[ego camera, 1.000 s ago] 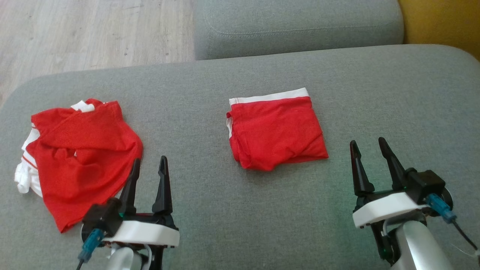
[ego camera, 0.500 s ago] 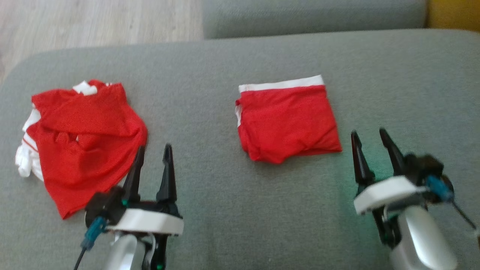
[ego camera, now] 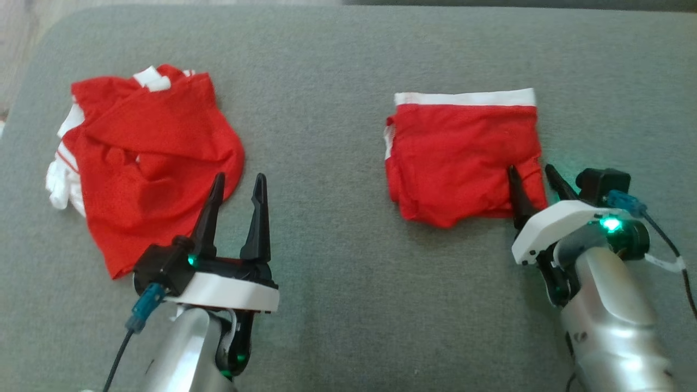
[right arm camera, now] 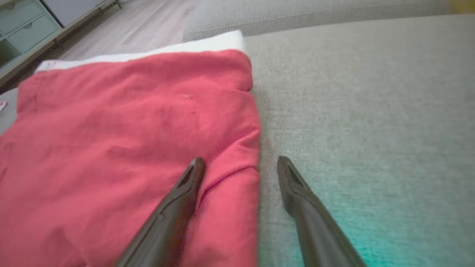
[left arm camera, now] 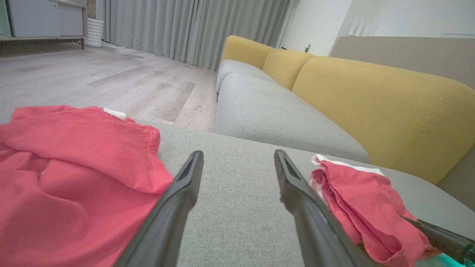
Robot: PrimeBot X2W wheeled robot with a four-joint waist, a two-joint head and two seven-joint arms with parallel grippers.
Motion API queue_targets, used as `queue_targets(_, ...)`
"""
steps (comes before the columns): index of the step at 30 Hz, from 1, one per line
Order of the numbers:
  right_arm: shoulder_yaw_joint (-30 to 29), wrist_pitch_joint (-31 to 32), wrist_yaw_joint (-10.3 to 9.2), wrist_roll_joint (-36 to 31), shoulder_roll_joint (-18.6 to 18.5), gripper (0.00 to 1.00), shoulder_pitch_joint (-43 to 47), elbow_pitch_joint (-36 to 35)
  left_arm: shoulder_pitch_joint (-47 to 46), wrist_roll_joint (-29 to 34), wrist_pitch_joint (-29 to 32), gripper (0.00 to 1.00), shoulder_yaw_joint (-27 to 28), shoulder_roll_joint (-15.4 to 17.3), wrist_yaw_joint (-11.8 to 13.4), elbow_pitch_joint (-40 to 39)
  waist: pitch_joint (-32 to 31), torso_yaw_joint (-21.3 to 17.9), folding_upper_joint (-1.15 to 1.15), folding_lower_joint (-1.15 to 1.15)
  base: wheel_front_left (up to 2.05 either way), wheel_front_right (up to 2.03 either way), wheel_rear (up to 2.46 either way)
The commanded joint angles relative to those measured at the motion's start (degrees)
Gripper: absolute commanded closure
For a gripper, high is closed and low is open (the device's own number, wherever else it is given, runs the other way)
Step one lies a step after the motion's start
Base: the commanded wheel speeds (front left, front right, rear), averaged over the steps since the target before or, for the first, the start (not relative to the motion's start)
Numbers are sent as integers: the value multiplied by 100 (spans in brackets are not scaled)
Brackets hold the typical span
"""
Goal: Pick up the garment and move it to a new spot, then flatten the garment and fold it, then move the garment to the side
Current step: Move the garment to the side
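Observation:
A folded red garment (ego camera: 463, 158) with a white waistband lies flat on the grey sofa cushion (ego camera: 337, 81), right of centre. My right gripper (ego camera: 531, 170) is open at its near right corner. In the right wrist view the gripper (right arm camera: 241, 161) straddles the garment's (right arm camera: 130, 141) right edge, one finger over the red cloth and the other over bare cushion. My left gripper (ego camera: 238, 178) is open and holds nothing. It sits just right of a crumpled red and white garment (ego camera: 152, 158). In the left wrist view the left gripper (left arm camera: 238, 157) points between both garments.
The cushion's left edge drops to a wooden floor (left arm camera: 111, 74). A second grey seat (left arm camera: 267, 115) and yellow backrests (left arm camera: 371, 104) lie beyond the far edge. Bare cushion stretches between the two garments and in front of them.
The head camera has tilted down and shifted, so the whole picture moved. My right gripper has advanced from short of the folded garment to its near right corner. Both grippers stay open.

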Motion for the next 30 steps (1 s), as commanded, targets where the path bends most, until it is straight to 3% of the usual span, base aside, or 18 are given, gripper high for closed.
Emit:
queue_targets(1, 129, -28, -4, -33, 31, 0, -207, -46, -221, -19, -55, 0, 136, 41, -5, -145, 63, 69, 0, -1, 0, 0, 0)
queue_targets(9, 417, -277, -4, -78, 31, 0, -652, 849, -296, 3, -55, 0, 120, 41, 4, -176, 145, 132, 0, -1, 0, 0, 0)
queue_targets(11, 500, -364, -4, -86, 31, 100, -728, 991, -309, 14, -55, 0, 104, 41, 6, -178, 135, 118, 0, -1, 0, 0, 0)
queue_targets(23, 595, -872, -4, -1103, 11, 100, -1063, 1335, -353, 37, -55, 0, -114, 41, 43, -197, -93, -263, 0, -1, 0, 0, 0)
queue_targets(30, 941, -825, -4, -1501, -287, 100, -1155, 1217, -581, -124, -55, 0, -547, 41, 184, -186, -136, -715, 0, -1, 0, 0, 0)
